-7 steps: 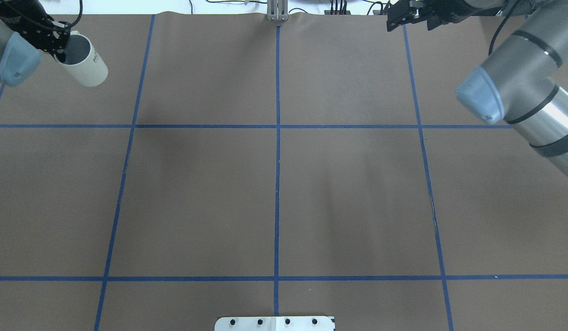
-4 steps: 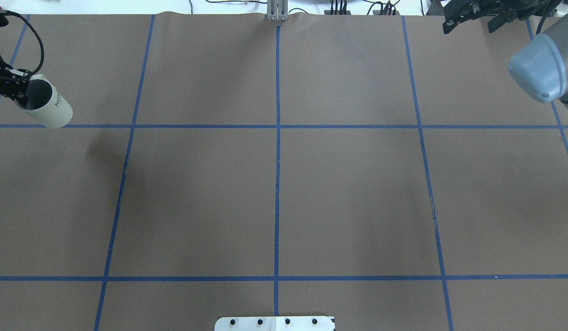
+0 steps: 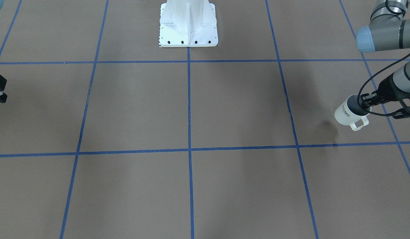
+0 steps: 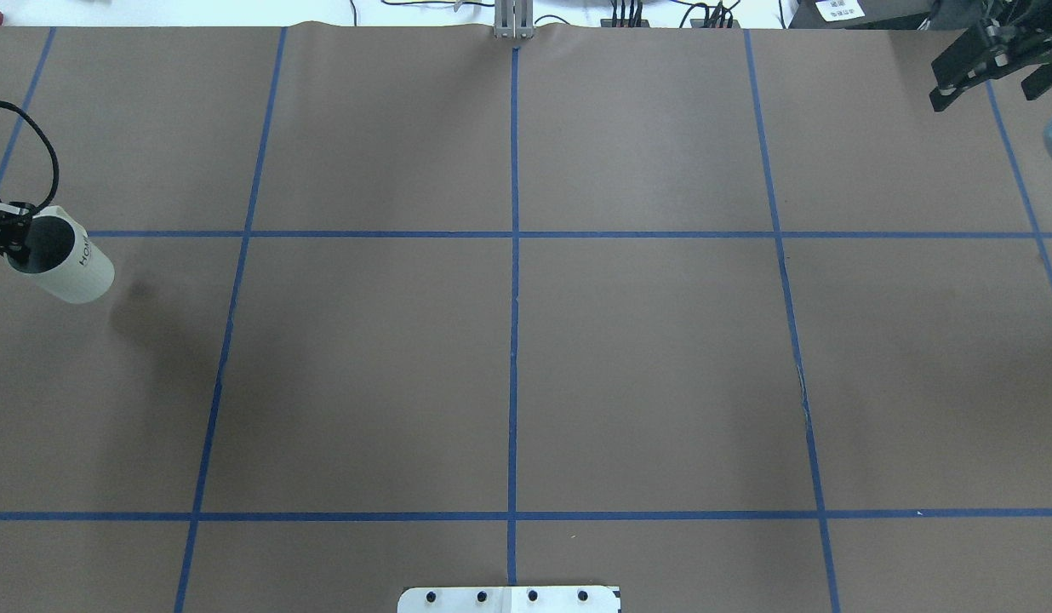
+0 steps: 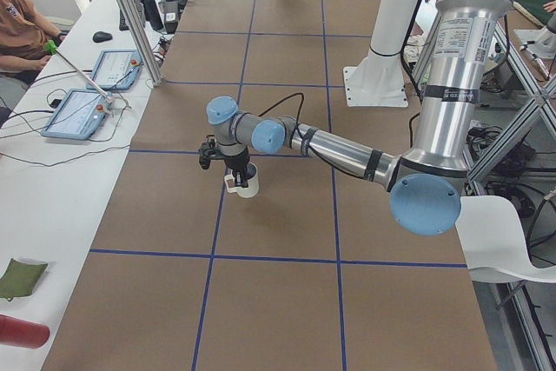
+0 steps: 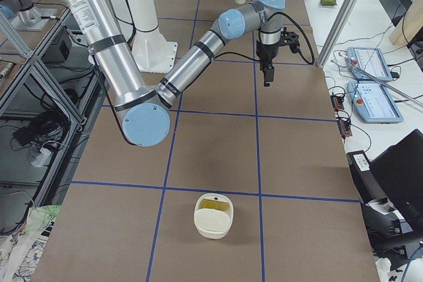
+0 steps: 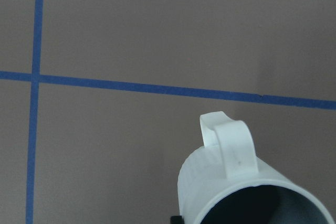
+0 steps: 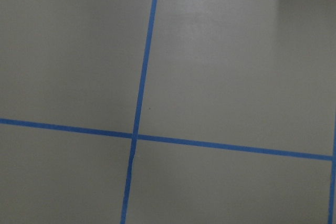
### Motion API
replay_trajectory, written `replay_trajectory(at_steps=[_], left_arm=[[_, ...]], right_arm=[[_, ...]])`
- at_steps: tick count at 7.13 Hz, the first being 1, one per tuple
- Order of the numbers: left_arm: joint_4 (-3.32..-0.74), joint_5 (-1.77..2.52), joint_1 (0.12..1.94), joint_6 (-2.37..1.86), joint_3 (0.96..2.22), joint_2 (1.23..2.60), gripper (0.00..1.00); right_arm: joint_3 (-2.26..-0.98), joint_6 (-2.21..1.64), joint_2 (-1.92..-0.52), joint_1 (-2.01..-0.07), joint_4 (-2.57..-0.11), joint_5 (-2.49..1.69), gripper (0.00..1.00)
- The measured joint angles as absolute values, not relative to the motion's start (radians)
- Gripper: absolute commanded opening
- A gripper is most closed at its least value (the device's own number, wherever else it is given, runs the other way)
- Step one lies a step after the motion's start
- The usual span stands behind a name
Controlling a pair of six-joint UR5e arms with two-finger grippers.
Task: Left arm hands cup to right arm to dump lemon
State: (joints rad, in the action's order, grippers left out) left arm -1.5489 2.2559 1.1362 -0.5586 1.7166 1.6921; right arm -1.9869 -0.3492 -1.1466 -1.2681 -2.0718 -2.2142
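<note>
Looking at the left tool, what does it have?

It is closed on the rim of the cup, one finger inside the mouth and one outside. The cup hangs mouth up above the worktop, at the end on the robot's left, and its shadow falls apart from it. The handle points away from the robot, and the word "HOME" is on the side

And the right tool?

Its two fingers stand wide apart and hold nothing. It is over the far corner on the robot's right, well apart from the cup

Where is the lemon?

In the right side view a dull yellow lump, the lemon as it seems, lies in an off-white container near that end of the worktop, far from both tools. In the left wrist view the inside of the cup shows only dark grey

What is between the tools?

Brown worktop with blue tape lines, and the robot's white base plate at the near edge. Two tablets lie on a side desk, where a person sits
</note>
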Motion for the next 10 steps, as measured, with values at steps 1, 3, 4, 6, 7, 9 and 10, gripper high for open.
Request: replay_trajectory(at_steps=[1, 3, 4, 6, 7, 9, 10], left_arm=[[-1.55, 2.257, 1.121, -0.558, 1.716, 1.681, 0.3], [-1.552, 2.259, 1.103, -0.553, 1.719, 1.663, 1.0], [-1.552, 2.258, 1.1, -0.549, 1.721, 1.658, 1.0], [-1.547, 2.256, 1.102, -0.521, 1.755, 1.653, 1.0], [-1.542, 2.253, 1.118, -0.457, 1.781, 1.652, 1.0], [-1.536, 2.25, 1.243, -0.229, 1.778, 1.658, 1.0], [-1.537, 2.251, 1.324, -0.142, 1.757, 1.663, 1.0]], right_arm=[[-2.004, -0.321, -1.154, -1.281, -2.131, -2.223, 1.0], [-2.02, -0.307, -1.168, -1.288, -2.171, -2.219, 1.0], [-2.016, -0.306, -1.182, -1.293, -2.177, -2.221, 1.0], [-1.999, -0.269, -1.193, -1.316, -2.193, -2.228, 1.0], [-1.986, -0.204, -1.195, -1.34, -2.21, -2.229, 1.0], [-1.954, -0.022, -1.221, -1.407, -2.227, -2.235, 1.0], [-1.942, 0.07, -1.249, -1.442, -2.224, -2.251, 1.0]])
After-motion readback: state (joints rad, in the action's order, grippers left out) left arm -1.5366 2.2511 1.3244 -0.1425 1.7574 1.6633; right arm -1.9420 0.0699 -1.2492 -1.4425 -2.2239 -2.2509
